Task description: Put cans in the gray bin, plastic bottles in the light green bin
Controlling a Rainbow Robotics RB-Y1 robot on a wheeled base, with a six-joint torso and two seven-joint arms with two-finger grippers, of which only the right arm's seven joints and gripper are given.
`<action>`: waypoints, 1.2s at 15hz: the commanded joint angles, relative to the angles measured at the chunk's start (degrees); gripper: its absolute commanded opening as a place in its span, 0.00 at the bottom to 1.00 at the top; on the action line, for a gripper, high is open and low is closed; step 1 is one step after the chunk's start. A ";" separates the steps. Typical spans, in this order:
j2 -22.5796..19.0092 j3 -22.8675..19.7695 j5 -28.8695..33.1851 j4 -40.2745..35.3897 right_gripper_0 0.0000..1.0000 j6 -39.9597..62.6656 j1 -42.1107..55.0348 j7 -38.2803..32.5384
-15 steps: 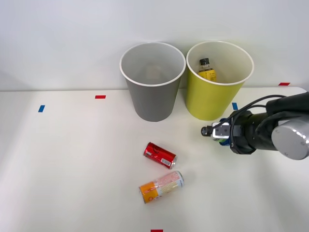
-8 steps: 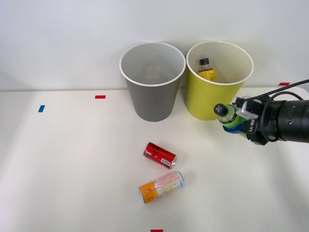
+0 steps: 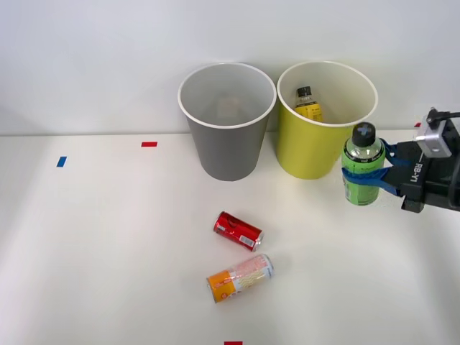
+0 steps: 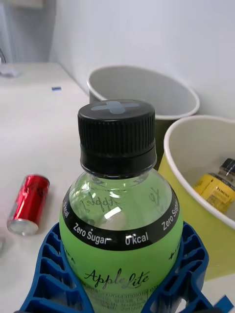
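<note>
Green bottle (image 3: 361, 172) upright, clamped in claw (image 3: 374, 176).

Bright, even light falls from overhead across the white table (image 3: 108, 244), leaving only soft, short shadows under the two bins and the cans. Held between the jaws, the green bottle (image 4: 120, 234) shows small glints (its shoulder especially); the background there is softer.
</note>
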 commanded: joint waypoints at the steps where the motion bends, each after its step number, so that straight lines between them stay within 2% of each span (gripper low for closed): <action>1: 2.31 -0.43 -5.83 -0.01 0.00 -5.18 0.21 -3.13; 4: 2.66 0.71 -6.97 -2.29 0.00 -13.27 -0.49 -4.01; 8: 3.54 2.03 -6.18 -4.75 0.00 -20.30 -3.31 -12.45; 14: 10.48 3.26 17.99 -3.61 0.00 -20.83 -14.91 -29.32; 16: 12.59 5.02 22.56 0.43 0.00 -21.71 -18.95 -30.91; 18: 14.52 6.69 24.06 6.50 0.00 -23.47 -22.47 -30.03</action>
